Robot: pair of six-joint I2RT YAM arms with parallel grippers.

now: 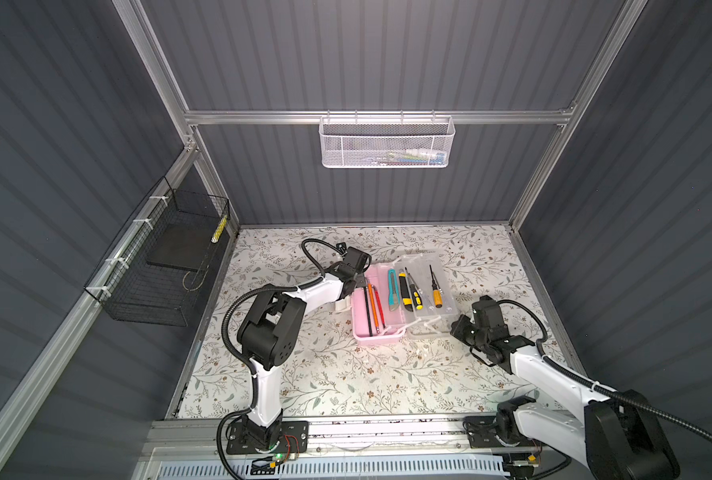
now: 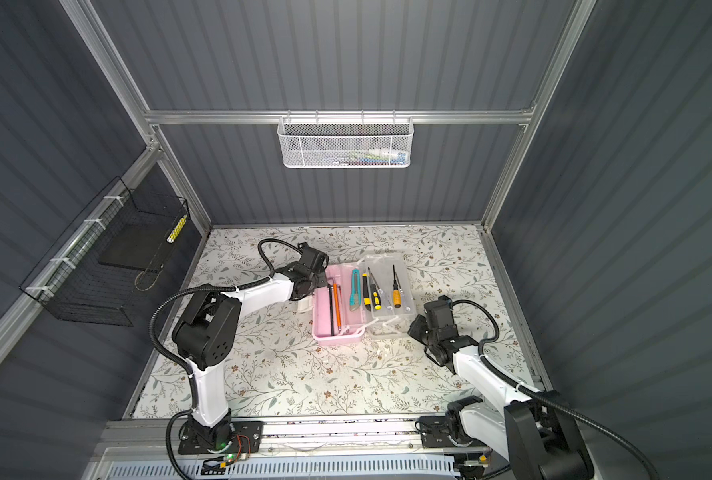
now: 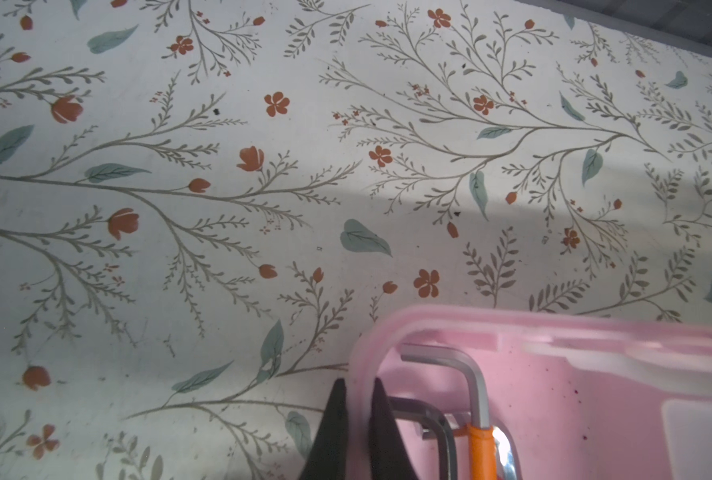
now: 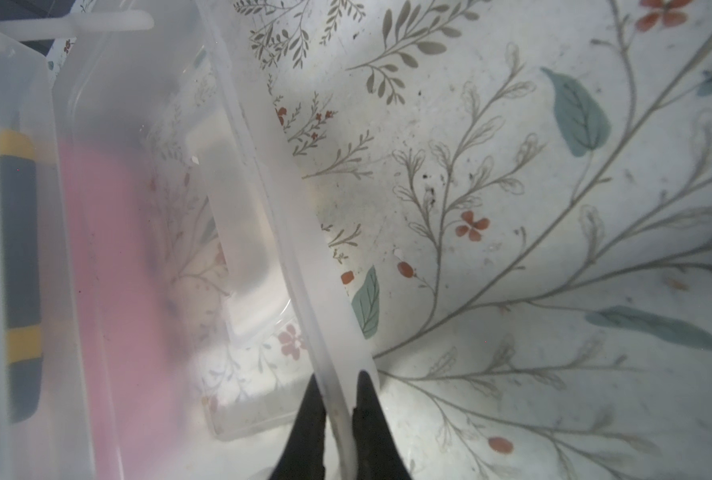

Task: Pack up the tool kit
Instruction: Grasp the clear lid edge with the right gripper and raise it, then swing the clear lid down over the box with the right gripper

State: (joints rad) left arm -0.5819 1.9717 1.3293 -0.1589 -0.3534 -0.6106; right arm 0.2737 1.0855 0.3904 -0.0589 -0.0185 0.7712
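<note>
While the left tool [image 3: 358,382] clamps one pink box [image 1: 377,340], the right tool [image 4: 338,374] clamps its lid [image 4: 273,187].

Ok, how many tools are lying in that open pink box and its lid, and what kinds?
Cutter knives: 2, the teal knife and the black-and-yellow knife
Screwdrivers: 2, the yellow-black screwdriver and the orange screwdriver
Other slim tools in the pink box: 3, the black tool, orange tool and red tool
Total: 7

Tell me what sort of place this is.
Probably a robot test cell, not a workshop: grey panel walls on an aluminium frame, left arm and right arm bolted to a rail, a floral table.
</note>
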